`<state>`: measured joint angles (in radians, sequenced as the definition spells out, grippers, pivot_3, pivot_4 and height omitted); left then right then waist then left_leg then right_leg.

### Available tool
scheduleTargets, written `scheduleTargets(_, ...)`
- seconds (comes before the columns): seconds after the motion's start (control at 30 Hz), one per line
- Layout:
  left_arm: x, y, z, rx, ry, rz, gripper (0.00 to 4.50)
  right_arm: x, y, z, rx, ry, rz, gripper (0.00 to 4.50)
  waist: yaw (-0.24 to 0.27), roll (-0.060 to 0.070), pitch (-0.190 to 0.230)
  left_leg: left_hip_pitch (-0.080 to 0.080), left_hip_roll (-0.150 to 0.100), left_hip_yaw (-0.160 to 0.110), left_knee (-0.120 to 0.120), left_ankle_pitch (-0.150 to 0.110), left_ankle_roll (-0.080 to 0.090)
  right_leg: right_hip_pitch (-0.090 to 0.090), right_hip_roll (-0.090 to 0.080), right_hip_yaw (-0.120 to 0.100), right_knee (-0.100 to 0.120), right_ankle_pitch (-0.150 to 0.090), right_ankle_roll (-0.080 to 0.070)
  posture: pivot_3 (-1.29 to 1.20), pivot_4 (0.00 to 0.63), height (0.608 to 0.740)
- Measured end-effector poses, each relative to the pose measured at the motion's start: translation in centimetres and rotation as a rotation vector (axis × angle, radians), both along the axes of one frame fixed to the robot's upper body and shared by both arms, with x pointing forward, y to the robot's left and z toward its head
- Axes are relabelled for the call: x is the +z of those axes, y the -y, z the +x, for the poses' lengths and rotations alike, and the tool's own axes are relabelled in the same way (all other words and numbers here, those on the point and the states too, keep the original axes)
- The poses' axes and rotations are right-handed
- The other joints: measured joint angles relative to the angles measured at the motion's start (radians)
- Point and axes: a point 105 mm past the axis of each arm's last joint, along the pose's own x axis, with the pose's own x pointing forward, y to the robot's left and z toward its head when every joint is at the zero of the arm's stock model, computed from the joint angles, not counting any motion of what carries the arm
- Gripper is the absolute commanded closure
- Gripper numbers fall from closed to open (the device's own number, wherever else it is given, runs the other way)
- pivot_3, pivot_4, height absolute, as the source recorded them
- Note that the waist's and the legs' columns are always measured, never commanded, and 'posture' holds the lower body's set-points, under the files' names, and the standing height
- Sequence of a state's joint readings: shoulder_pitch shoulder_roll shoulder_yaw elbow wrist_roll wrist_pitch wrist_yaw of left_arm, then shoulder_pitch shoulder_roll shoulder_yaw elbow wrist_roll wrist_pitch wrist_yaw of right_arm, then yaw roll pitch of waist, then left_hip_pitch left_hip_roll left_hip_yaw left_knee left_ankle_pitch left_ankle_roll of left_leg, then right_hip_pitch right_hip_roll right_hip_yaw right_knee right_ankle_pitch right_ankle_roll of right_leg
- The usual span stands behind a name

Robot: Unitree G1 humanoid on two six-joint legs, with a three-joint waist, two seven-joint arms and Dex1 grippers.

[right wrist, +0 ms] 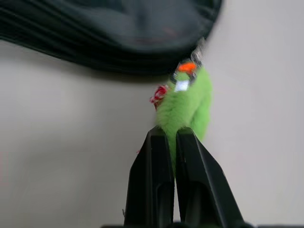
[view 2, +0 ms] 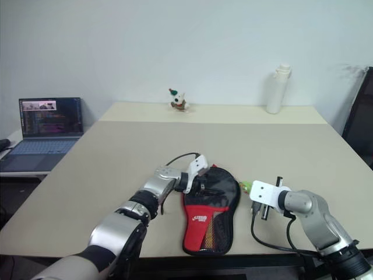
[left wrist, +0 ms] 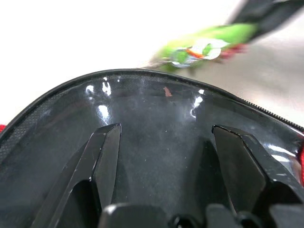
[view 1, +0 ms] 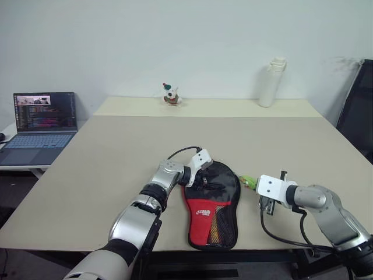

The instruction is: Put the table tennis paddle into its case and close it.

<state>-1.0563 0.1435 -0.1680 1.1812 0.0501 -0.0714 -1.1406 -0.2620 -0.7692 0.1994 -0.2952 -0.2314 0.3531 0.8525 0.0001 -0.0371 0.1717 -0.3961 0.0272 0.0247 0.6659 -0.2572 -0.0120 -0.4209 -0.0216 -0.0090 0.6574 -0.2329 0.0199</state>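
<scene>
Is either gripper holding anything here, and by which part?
The right gripper is shut on the green fuzzy zipper pull at its near end. The left gripper is open over the case, holding nothing.

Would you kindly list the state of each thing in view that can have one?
Case: flat on the table, left claw's fingers over its round end.
Green pull tag: attached at the case's edge, pinched by the right claw.
Left claw: open.
Right claw: shut on the tag.
Laptop: open, screen lit.
Bottle: upright, capped.

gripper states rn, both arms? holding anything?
Left gripper: open, fingers spread over the case, gripping nothing.
Right gripper: closed on the green fuzzy tag at the case's edge.
</scene>
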Motion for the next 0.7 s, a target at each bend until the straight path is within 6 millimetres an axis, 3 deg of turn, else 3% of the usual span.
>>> scheduleTargets(0.33,-0.2,1.0,-0.2,-0.009,-0.001,0.001,1.14,-1.3,0.4,-7.9,0.071,-0.295,-0.010,4.47,0.010,0.000,0.000,0.000,0.000,-0.001,0.000,0.000,0.000,0.001,0.000,-0.001,-0.003,0.000,0.000,0.00,0.150,0.740)
scheduleTargets(0.53,-0.2,1.4,-0.3,-0.017,-0.003,0.000,1.14,-1.6,-0.5,-10.7,0.133,-0.412,0.022,4.47,0.014,0.000,-0.001,-0.001,0.000,-0.002,0.000,0.000,0.000,0.002,0.000,-0.002,-0.006,0.000,0.000,0.00,0.150,0.740)
scheduleTargets(0.7,-0.2,1.4,-0.3,-0.017,-0.001,0.002,1.14,-2.3,-1.9,-15.0,0.267,-0.608,0.037,4.47,0.017,-0.001,-0.001,-0.002,0.000,-0.002,0.000,0.000,0.000,0.003,0.000,-0.002,-0.009,0.000,0.000,0.00,0.150,0.740)
